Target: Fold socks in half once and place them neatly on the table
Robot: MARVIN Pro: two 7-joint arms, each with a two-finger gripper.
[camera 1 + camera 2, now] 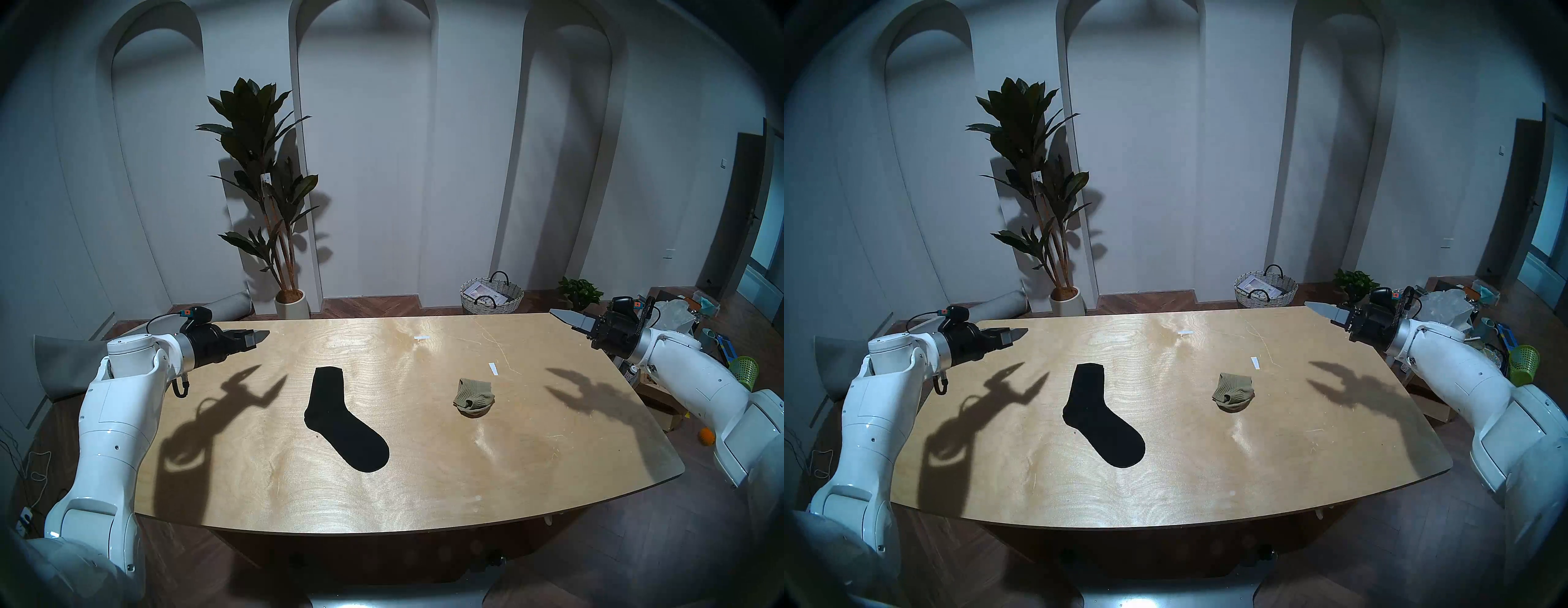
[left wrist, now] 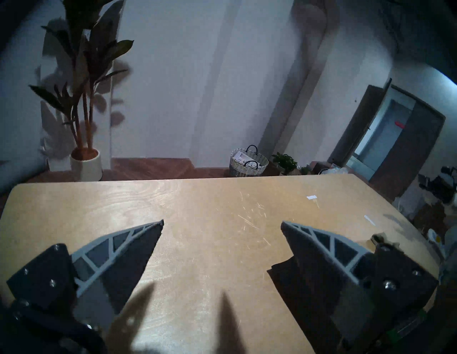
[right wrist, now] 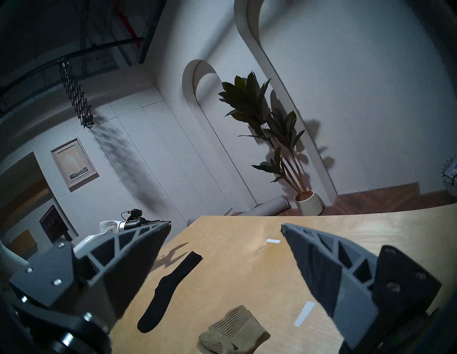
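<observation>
A long black sock (image 1: 339,418) (image 1: 1096,414) (image 3: 170,286) lies flat and unfolded on the plywood table (image 1: 424,488), left of centre. A short ribbed olive-tan sock (image 1: 474,397) (image 1: 1233,391) (image 3: 235,333) lies crumpled right of centre. My left gripper (image 1: 259,335) (image 2: 222,222) hovers open and empty above the table's far left corner, well away from the black sock. Over the far right corner my right gripper (image 1: 560,316) (image 3: 226,226) also hangs open and empty, apart from the tan sock.
Two white tape strips (image 1: 422,337) (image 1: 493,368) are stuck on the far part of the table. Behind the table stand a potted plant (image 1: 271,191) and a wicker basket (image 1: 492,295). Clutter and a green bin (image 1: 744,371) sit on the floor at the right.
</observation>
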